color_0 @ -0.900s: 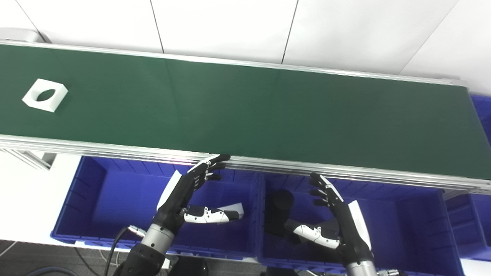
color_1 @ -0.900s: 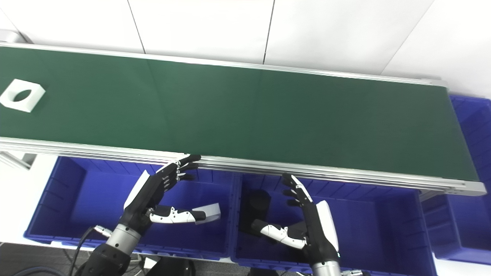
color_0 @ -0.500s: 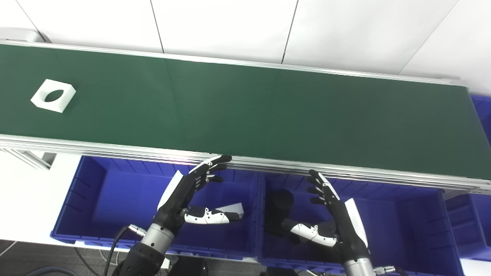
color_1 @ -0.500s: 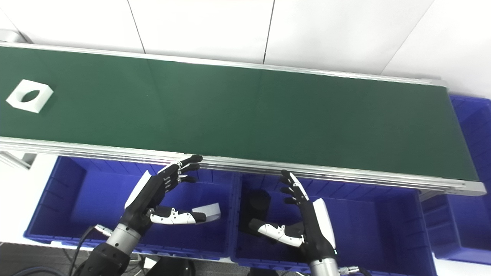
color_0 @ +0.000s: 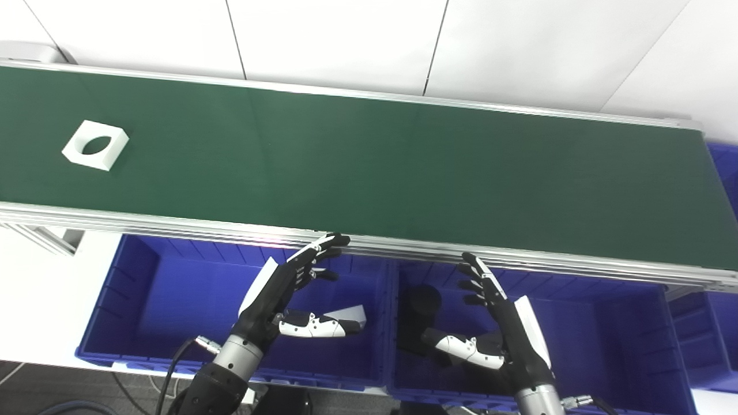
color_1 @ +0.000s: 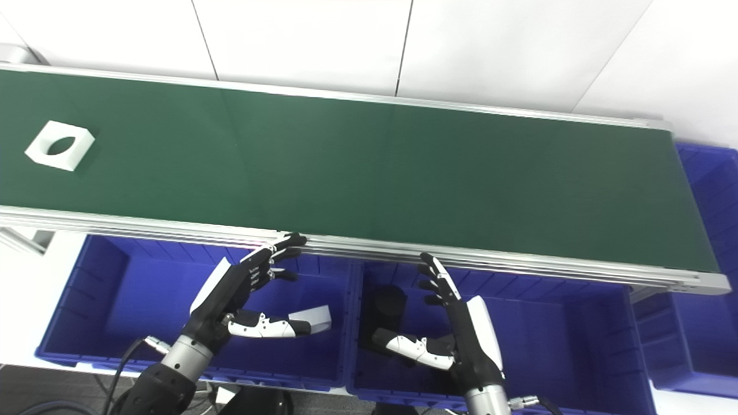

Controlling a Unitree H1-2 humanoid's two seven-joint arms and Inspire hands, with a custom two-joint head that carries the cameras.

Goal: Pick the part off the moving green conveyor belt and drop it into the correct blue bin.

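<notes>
Far to the left on the green belt (color_0: pixel 403 167) lies the white part (color_0: pixel 95 145), a flat square block with a round hole through it, resting flat and well apart from both hands. Below the belt's near metal rail (color_0: pixel 173 222) stand blue bins side by side. Over the left bin (color_0: pixel 144 300) hangs the left hand (color_0: pixel 285 294), holding nothing, its fingers (color_0: pixel 320 248) spread apart and reaching up to the rail, the thumb stretched out to the right. A white piece (color_0: pixel 349 314) lies in this bin just beside the thumb tip. Over the middle bin (color_0: pixel 605 334) hangs the right hand (color_0: pixel 501 328), also holding nothing, fingers (color_0: pixel 475 276) apart and pointing up toward the rail, thumb stretched left. A black cylinder (color_0: pixel 421 317) stands in that bin beside the thumb. Another blue bin (color_1: pixel 709 230) sits past the belt's right end.
</notes>
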